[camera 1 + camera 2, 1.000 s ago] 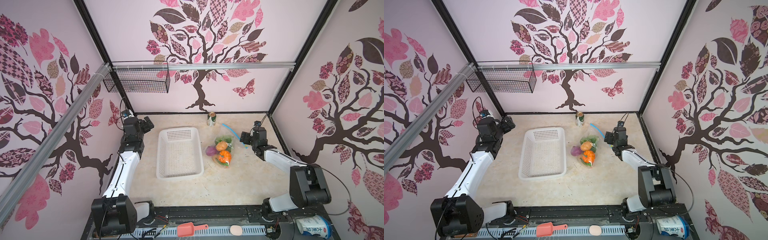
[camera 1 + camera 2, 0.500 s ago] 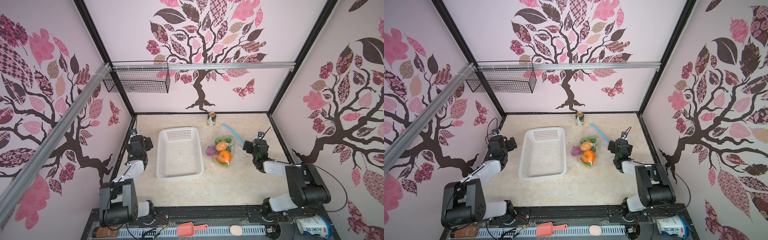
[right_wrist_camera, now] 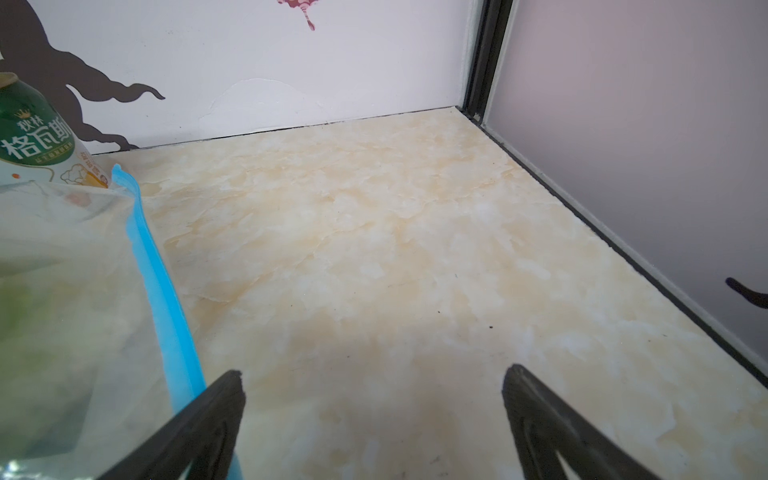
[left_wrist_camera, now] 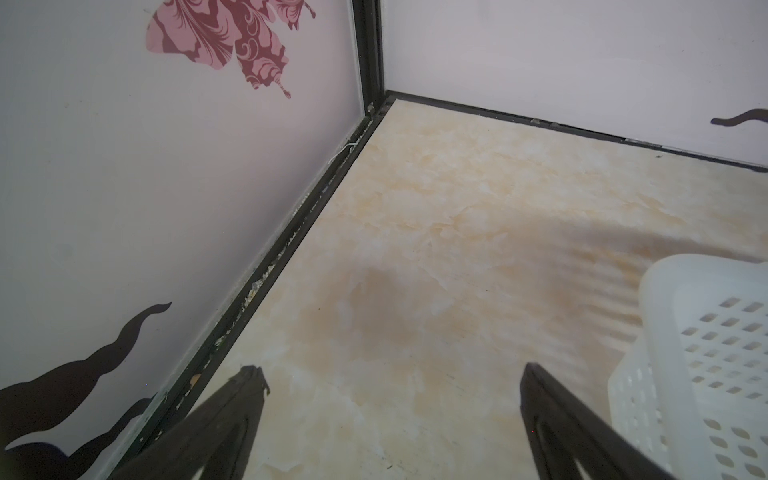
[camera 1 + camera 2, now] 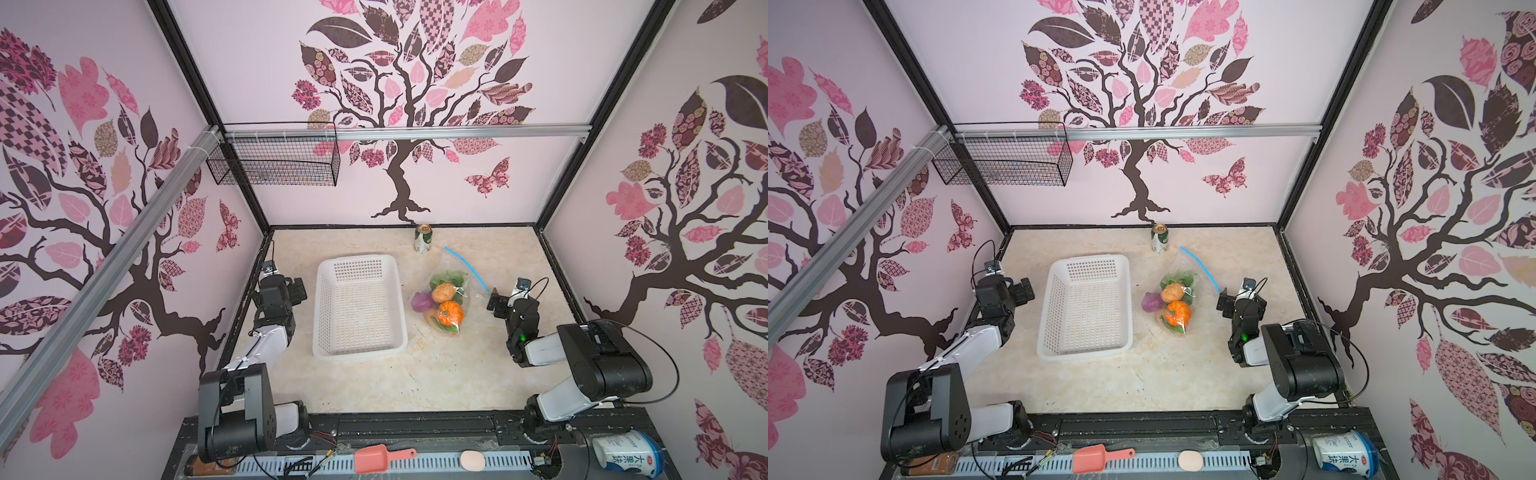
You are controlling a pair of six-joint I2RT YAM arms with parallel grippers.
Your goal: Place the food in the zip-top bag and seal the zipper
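left pincer point(image 4: 390, 370) released, empty, low by left wall point(image 4: 124, 208); basket point(image 4: 706, 332) corner just beside one finger, wall edge near the other, bare tabletop point(image 4: 457, 208) ahead to the back corner. right pincer point(image 3: 374, 372) released, empty, beside bag point(image 3: 62, 270); zipper point(image 3: 162, 282) runs right past one finger, contact can't tell; open tabletop from there to right wall point(image 3: 665, 166). top views add: food point(image 5: 444, 301) bunched in bag between basket and right pincer, can point(image 5: 423, 239) upright near back wall point(image 5: 415, 187), wide bare strip at front edge
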